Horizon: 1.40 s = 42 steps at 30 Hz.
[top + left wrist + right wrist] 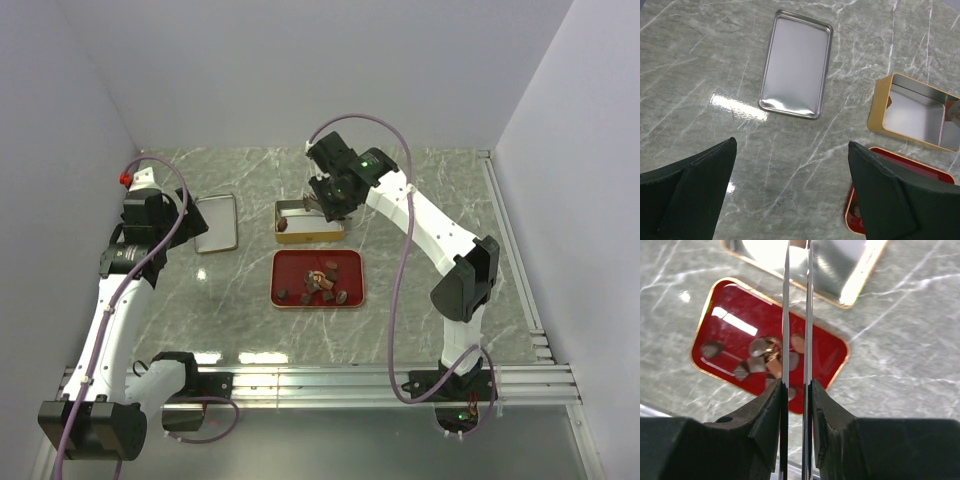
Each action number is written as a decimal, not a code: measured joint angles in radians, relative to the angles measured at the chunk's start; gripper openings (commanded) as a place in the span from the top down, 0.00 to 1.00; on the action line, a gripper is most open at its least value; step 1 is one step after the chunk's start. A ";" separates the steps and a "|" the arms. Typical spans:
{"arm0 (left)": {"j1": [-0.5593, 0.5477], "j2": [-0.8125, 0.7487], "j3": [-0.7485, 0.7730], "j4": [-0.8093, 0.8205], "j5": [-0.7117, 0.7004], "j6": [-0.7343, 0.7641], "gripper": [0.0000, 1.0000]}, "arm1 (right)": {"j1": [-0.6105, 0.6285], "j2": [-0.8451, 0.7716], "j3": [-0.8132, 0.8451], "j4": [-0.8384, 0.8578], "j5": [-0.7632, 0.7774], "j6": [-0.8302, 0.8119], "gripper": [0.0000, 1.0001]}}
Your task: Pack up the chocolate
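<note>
Several small dark brown and orange-wrapped chocolate pieces (320, 283) lie in the red tray (347, 263). They also show in the right wrist view (759, 348). My right gripper (335, 198) is shut on long metal tongs (796, 315), whose tips reach over the open gold tin box (310, 234). A small brownish bit shows between the tong tips at the frame's top edge. One reddish piece (284, 226) lies in the box's left end. My left gripper (792, 144) is open and empty above the bare table, left of the tray.
The tin's silver lid (216, 222) lies flat at the left and shows in the left wrist view (796, 65). The gold box (912, 112) and the red tray's corner (910, 164) are to its right. White walls close in three sides.
</note>
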 measured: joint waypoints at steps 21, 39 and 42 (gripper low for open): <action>0.002 -0.001 0.000 -0.005 0.000 0.002 0.01 | -0.011 -0.005 -0.056 0.027 0.005 -0.005 0.53; 0.003 -0.015 0.000 -0.008 0.002 -0.002 0.01 | 0.027 -0.325 -0.397 0.009 -0.014 0.057 0.54; 0.003 -0.015 0.000 -0.008 0.006 -0.002 0.01 | 0.027 -0.378 -0.459 0.007 -0.016 0.075 0.54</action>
